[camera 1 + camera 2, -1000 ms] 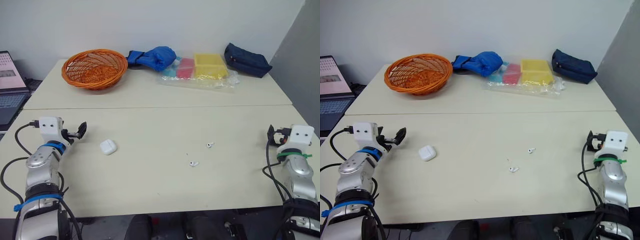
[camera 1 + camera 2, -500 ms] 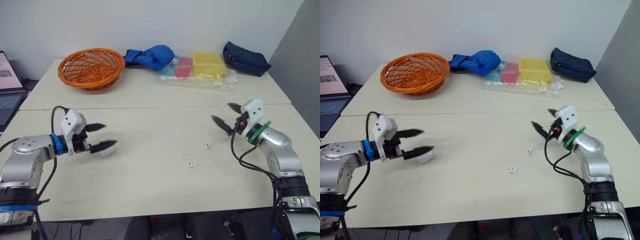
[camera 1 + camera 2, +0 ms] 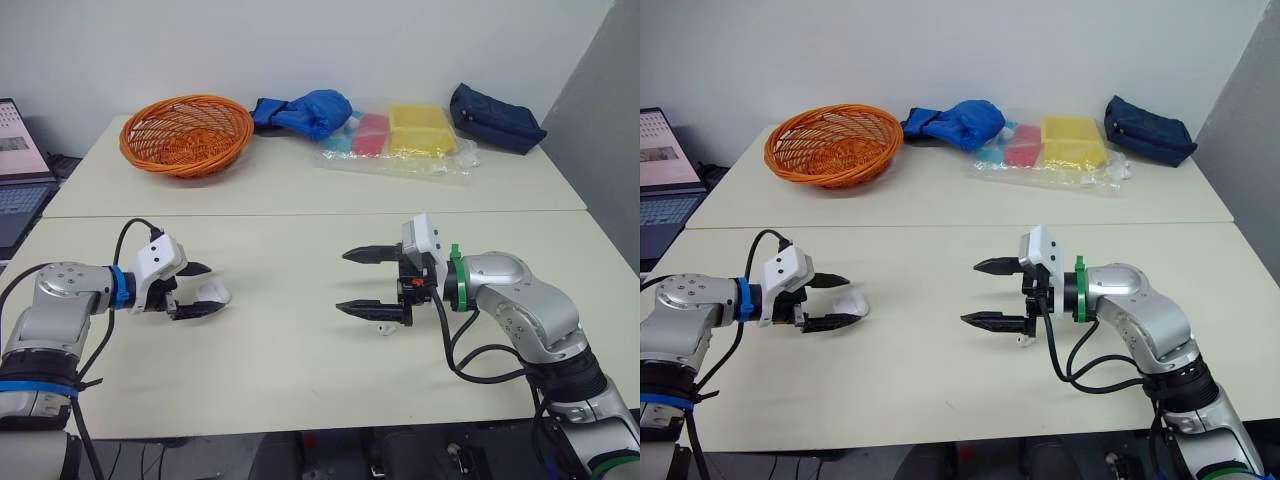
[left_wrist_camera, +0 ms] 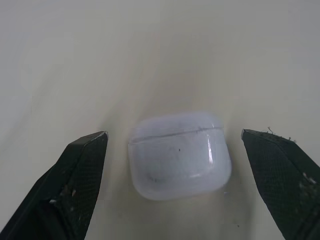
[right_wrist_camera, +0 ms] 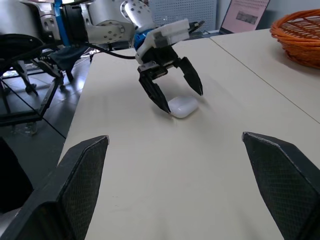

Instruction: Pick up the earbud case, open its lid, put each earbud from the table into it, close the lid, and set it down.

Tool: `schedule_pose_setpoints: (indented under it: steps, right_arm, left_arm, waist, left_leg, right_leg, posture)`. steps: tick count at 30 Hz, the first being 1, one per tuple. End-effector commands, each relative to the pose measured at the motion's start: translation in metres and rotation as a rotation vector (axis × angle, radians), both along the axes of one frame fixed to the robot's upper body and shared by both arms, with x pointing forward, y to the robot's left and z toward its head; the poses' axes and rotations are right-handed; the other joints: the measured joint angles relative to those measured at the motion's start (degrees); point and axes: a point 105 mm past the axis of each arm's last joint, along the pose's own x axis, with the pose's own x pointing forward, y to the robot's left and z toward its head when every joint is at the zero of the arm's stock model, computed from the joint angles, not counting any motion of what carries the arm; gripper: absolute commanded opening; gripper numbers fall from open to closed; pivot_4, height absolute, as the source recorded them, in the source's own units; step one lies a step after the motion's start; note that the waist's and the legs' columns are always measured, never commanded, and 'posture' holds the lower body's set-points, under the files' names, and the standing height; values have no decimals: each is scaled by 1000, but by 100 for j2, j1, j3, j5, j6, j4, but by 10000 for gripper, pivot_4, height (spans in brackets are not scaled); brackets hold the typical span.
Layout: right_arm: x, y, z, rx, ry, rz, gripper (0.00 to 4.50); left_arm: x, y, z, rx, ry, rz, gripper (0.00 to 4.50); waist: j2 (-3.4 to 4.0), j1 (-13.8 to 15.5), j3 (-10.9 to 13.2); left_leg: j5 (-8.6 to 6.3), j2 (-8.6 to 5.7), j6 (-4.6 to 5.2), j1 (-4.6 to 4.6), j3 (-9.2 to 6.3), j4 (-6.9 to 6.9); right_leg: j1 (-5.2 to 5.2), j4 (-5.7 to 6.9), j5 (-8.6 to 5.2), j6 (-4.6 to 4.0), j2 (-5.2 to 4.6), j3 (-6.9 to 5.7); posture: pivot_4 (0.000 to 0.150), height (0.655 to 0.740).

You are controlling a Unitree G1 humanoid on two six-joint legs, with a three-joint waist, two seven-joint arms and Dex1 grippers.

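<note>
Earbud case point(image 3: 213, 293) lies with its lid shut on the table point(image 3: 300, 390), at about 9 o'clock from the middle of the near tabletop. Your left gripper point(image 3: 214, 289) brackets it with fingers spread wide, one on each side, and neither pad seems to touch it in the left wrist view. So you are at the very first step, the pick-up. Your right gripper point(image 3: 342, 281) hangs well above the middle of the table, also spread wide and holding nothing, pointing toward 9 o'clock at the case. One earbud point(image 3: 382, 326) lies just beside its lower finger, at about 5 o'clock from the fingertips. I cannot make out the second earbud, which is perhaps behind that gripper. Next, I judge, you need to close the left fingers squarely on the case's sides, below the lid seam so the lid can swing. Then lift it and bring it toward 3 o'clock for the right gripper. The case looks smooth and rounded, so a skewed pinch could squirt it out
</note>
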Motion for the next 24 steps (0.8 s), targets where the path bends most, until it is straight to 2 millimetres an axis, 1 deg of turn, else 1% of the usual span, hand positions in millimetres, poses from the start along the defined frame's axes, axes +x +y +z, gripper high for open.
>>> schedule_pose_setpoints:
  steps: [1, 4, 7, 9, 10, 11, 15, 17, 20, 21, 23, 24]
  right_arm:
    - [-3, 1, 14, 11, -57, 22, 45000]
    - [-1, 0, 16, 12, -70, 5, 45000]
    - [0, -1, 18, 14, -71, -3, 45000]
    - [1, -4, 16, 2, -81, -13, 45000]
    - [1, -5, 16, -1, -82, -16, 45000]
    - [1, -6, 16, -2, -82, -17, 45000]
    - [2, -7, 18, -2, -86, -21, 45000]
    - [3, -7, 17, -2, -88, -28, 45000]
    - [4, -9, 16, -5, -86, -38, 45000]
    - [5, -11, 15, -6, -83, -47, 45000]
    - [9, -16, 13, -14, -83, -80, 45000]
    - [10, -17, 12, -16, -84, -88, 45000]
  left_arm:
    - [-2, -1, 3, 0, 12, -16, 44698]
    - [-8, 0, -3, 17, 28, -21, 44698]
    - [-6, 1, -4, -2, 23, 6, 44698]
    - [-7, 1, -13, 9, 48, 20, 44698]
    - [-9, 2, -17, 16, 65, 20, 40941]
    - [-10, 3, -19, 21, 74, 21, 39471]
    - [-5, 1, -17, 8, 49, 23, 27915]
    - [-1, -4, -16, -4, 37, 19, 27431]
    - [0, -12, -15, -15, 26, -10, 27431]
    - [2, -17, -10, -22, 3, -27, 27431]
    - [10, -31, 8, -62, -68, -63, 27431]
    - [12, -35, 12, -72, -86, -72, 27431]
  waist:
    - [0, 2, 0]
    - [0, -4, 0]
    - [0, 0, 0]
    - [0, 1, 0]
    - [0, 1, 0]
    - [0, 1, 0]
    - [0, 0, -1]
    - [1, 2, -1]
    - [0, 38, -1]
    - [0, 42, -2]
    - [0, 53, -1]
    - [-1, 66, -1]
  left_leg:
    - [0, 1, 0, -1, -1, 1]
    - [0, 4, 0, -1, -1, 1]
    - [0, 23, 0, 0, -3, 1]
    - [0, 50, 0, 0, -1, 1]
    - [0, 51, 0, 0, -1, 1]
    - [0, 52, 0, 2, 0, 1]
    - [0, 53, 0, 8, 7, 1]
    - [0, 53, 0, 8, 7, 1]
    - [0, 53, 0, 9, 4, 6]
    - [0, 53, 0, 9, 3, 9]
    - [0, 51, 0, 8, 6, 12]
    - [0, 49, 0, 6, 5, 15]
  right_leg:
    - [0, 0, 0, 0, 0, 0]
    - [0, 1, 0, 0, 0, 1]
    - [0, 1, 0, -2, 4, 2]
    - [0, 2, -1, -3, 11, 2]
    - [0, 2, -1, -4, 14, 1]
    - [0, 3, -1, -5, 14, 1]
    - [0, 5, -1, -7, 17, 0]
    - [1, 5, -1, -7, 17, 0]
    - [4, 7, 0, -7, 17, -1]
    - [6, 7, 0, -7, 16, 0]
    - [7, 7, 0, -6, 14, -1]
    - [7, 7, 0, -5, 12, -1]
  posture:
    - [1500, 7400]
    - [1500, 7400]
    - [1500, 7400]
    - [1500, 7400]
    - [1500, 7400]
    - [1500, 7400]
    - [1500, 7400]
    - [1500, 7400]
    - [1500, 7400]
    - [1500, 7400]
    - [1500, 7400]
    - [1500, 7400]
